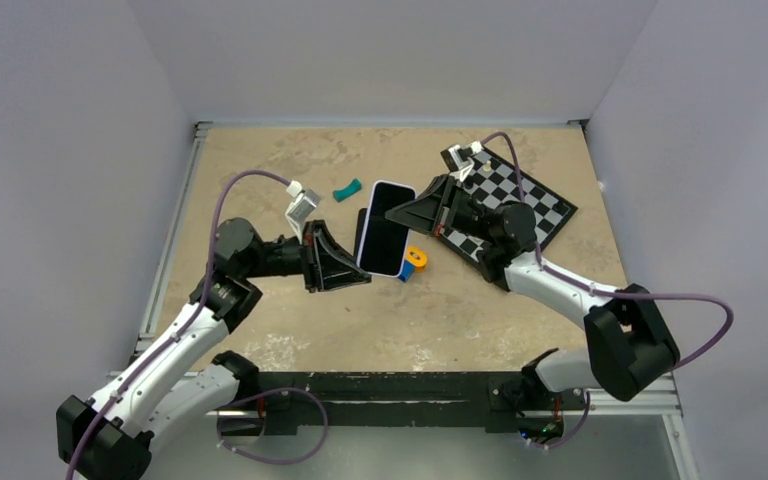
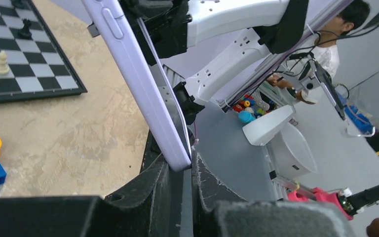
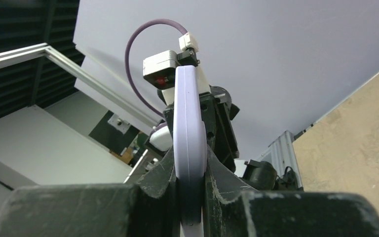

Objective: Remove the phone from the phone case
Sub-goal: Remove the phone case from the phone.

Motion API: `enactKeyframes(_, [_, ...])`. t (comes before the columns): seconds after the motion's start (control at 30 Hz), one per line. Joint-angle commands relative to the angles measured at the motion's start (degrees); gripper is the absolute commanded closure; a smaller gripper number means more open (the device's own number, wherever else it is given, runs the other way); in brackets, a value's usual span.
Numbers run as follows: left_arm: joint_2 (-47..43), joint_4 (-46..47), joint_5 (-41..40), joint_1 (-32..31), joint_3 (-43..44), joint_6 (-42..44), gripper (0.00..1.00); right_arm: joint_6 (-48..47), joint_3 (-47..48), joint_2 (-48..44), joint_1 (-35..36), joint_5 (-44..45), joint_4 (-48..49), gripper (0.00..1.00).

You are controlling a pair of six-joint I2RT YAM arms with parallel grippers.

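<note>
- From the near edge at 6 o'clock, the left arm rises from the left corner with its elbow bent. It reaches inward, and the left gripper (image 1: 355,270) is turned toward 3 o'clock.
- The right arm folds in from the right corner, and the right gripper (image 1: 402,213) points toward 9 o'clock.
- Both pincers are nearly closed on the lavender phone case (image 2: 138,84): the left grips a bottom corner, the right clamps a long edge.
- The phone (image 1: 385,225) is in the case, held off the table (image 1: 290,330) mid-board, with its dark screen facing up.
- Only the left wrist view shows the case's side buttons and a person (image 2: 343,22) beyond the rig.
- The right wrist view shows just the case's edge.
- On the tan, mottled tabletop, an orange-and-blue toy (image 1: 413,262) lies at 5 o'clock of the phone.
- A teal piece (image 1: 347,189) lies at 11 o'clock and a chessboard (image 1: 530,205) at 2 o'clock.
- Pale walls (image 1: 380,50) close in the far side.
</note>
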Motion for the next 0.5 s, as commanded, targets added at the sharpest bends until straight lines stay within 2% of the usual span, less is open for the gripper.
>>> enactKeyframes(0.0, [-0.7, 7.4, 1.3, 0.4, -1.2, 9.1, 1.00, 14.4, 0.9, -1.3, 0.5, -2.9, 15.5, 1.00])
enactKeyframes(0.23, [4.5, 3.4, 1.6, 0.7, 2.8, 15.0, 1.00, 27.1, 2.3, 2.8, 2.8, -1.1, 31.5, 1.00])
enactKeyframes(0.47, [6.2, -5.4, -8.8, 1.7, 5.2, 14.5, 1.00, 26.9, 1.9, 1.4, 3.4, -0.2, 32.1, 1.00])
